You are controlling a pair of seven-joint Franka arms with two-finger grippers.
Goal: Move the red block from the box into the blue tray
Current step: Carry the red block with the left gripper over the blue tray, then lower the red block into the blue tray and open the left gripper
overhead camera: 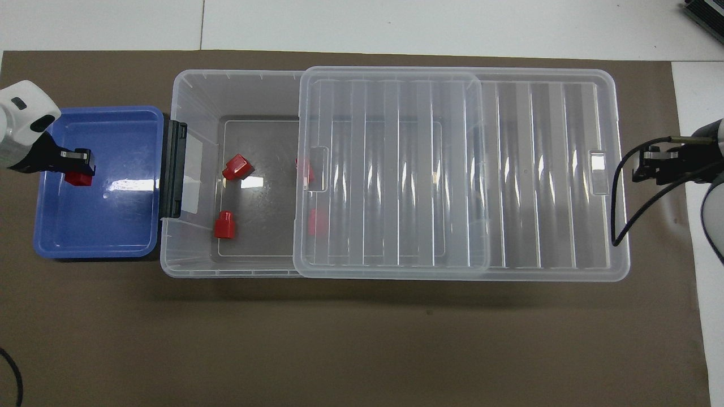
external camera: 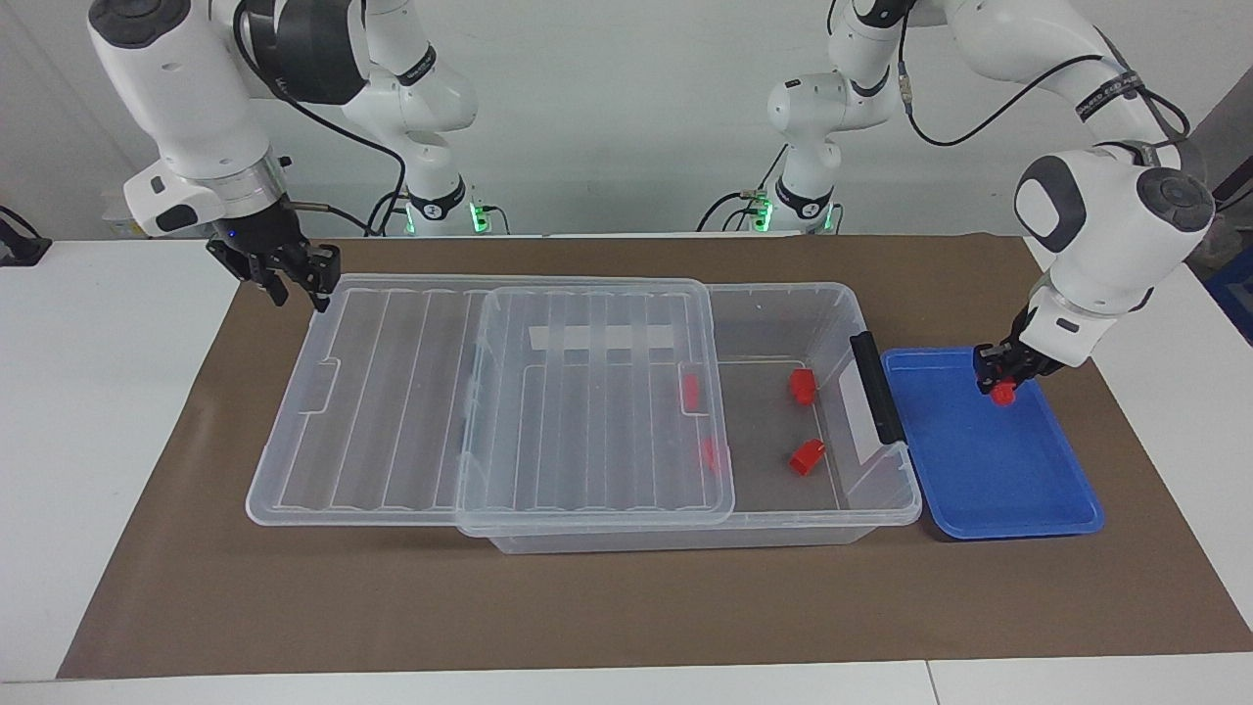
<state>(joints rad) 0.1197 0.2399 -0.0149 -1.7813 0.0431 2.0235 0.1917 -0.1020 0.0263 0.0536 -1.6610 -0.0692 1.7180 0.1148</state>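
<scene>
My left gripper (external camera: 1002, 384) (overhead camera: 77, 168) is shut on a red block (external camera: 1002, 395) (overhead camera: 78, 179). It hangs low over the blue tray (external camera: 1018, 509) (overhead camera: 113, 243), above the middle of the tray. The clear box (external camera: 783, 292) (overhead camera: 226, 79) lies beside the tray, its open end toward the tray. Two red blocks (external camera: 803, 386) (external camera: 807, 456) lie on its bare floor. Two more (external camera: 691, 392) (external camera: 709, 452) show through the lid. My right gripper (external camera: 294, 279) (overhead camera: 650, 165) hovers just off the lid's end, with nothing in it.
The ribbed clear lid (external camera: 392, 392) (overhead camera: 537, 169) is slid toward the right arm's end and overhangs the box there. A black latch (external camera: 874, 387) (overhead camera: 173, 169) stands on the box end beside the tray. A brown mat (external camera: 626, 607) covers the table.
</scene>
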